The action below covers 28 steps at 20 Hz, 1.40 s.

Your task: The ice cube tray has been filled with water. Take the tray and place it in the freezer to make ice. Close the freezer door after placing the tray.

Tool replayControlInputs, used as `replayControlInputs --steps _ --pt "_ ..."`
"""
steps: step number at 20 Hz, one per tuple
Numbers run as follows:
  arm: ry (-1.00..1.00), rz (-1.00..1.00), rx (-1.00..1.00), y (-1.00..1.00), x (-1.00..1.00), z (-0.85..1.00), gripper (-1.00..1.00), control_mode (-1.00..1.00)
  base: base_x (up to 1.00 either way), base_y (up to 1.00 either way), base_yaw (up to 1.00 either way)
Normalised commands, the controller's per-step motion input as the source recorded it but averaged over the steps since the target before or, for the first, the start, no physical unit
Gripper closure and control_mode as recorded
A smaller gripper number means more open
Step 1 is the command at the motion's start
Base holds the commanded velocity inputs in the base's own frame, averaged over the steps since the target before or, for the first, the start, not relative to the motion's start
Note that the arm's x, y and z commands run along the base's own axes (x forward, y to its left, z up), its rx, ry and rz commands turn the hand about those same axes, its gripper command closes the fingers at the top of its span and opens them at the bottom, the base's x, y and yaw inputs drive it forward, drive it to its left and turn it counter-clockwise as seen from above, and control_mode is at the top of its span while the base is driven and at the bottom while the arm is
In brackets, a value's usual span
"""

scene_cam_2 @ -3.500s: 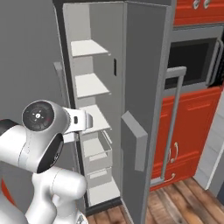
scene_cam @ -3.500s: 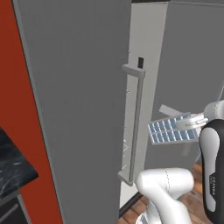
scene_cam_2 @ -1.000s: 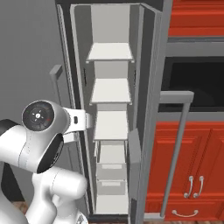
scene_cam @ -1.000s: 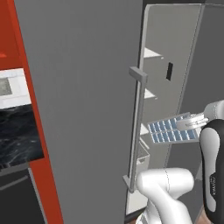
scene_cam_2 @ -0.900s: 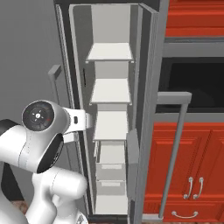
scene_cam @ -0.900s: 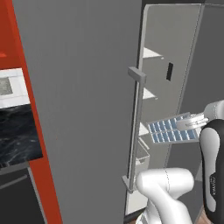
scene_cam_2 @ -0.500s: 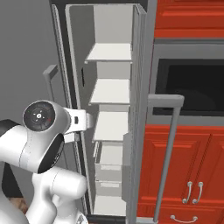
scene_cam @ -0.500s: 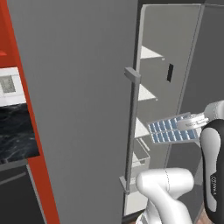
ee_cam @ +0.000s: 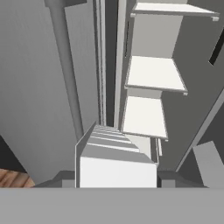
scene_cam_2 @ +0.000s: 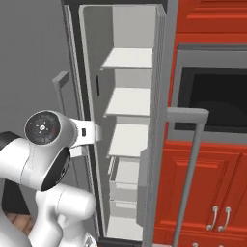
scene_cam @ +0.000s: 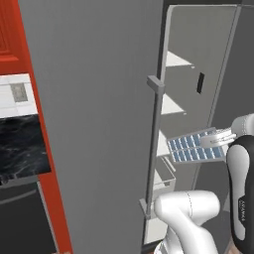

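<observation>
Item: ice cube tray (scene_cam: 195,148), water (scene_cam: 184,143) filling its 2 rows of cells. The gripper (scene_cam: 222,138) is clamping the tray's near end and holding it in the air just outside the open freezer (scene_cam_2: 126,144), level with a middle shelf (scene_cam_2: 128,139). Long axis is running from the gripper toward the freezer, free end pointing inward and tipping slightly down. Risk: tilting further would be spilling water; a low or skewed approach would be knocking the tray against the shelf edge or the freezer door (scene_cam: 99,124).
</observation>
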Motion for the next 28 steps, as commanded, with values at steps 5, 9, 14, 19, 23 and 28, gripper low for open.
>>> replayControlInputs --steps 5,9,14,19,23,28 --pt "0.0 0.0 0.0 0.0 0.0 0.0 1.0 1.0 0.0 -0.22 0.13" --pt "0.0 0.0 0.0 0.0 0.0 0.0 1.0 1.0 0.0 -0.2 0.08" --pt "0.0 0.0 0.0 0.0 0.0 0.0 1.0 1.0 0.0 -0.27 0.07" --pt "0.0 0.0 0.0 0.0 0.0 0.0 1.0 1.0 0.0 -0.29 0.07" --pt "0.0 0.0 0.0 0.0 0.0 0.0 1.0 1.0 0.0 -0.33 0.06" --pt "0.0 0.0 0.0 0.0 0.0 0.0 1.0 1.0 0.0 -0.16 0.05"
